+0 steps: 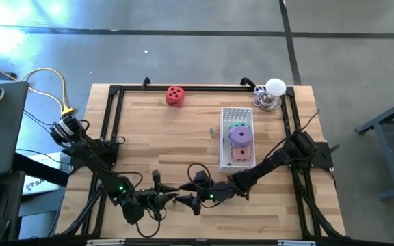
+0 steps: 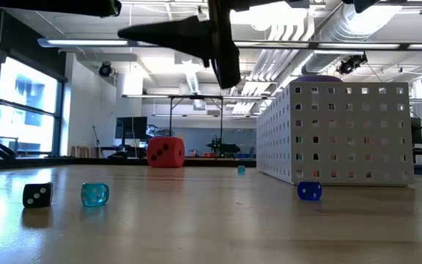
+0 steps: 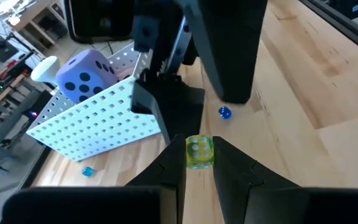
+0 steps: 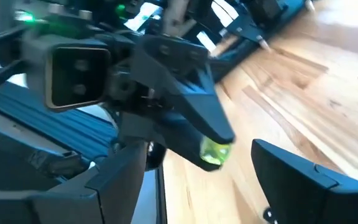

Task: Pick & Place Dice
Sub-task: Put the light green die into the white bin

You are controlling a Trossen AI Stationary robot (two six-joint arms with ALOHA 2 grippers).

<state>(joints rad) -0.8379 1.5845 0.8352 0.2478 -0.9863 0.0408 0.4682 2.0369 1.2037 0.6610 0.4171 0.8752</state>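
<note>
While left tool (image 3: 199, 163) grips yellow die (image 3: 199, 151), right tool (image 4: 194, 168) open beside it

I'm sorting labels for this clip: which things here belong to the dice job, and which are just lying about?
Belongs to the job:
- red die, alone on the table
- purple die, pink die and green die in the white perforated bin

Lying about:
- small yellow die, shut in the left tool
- small black die, light-blue die and blue die
</note>
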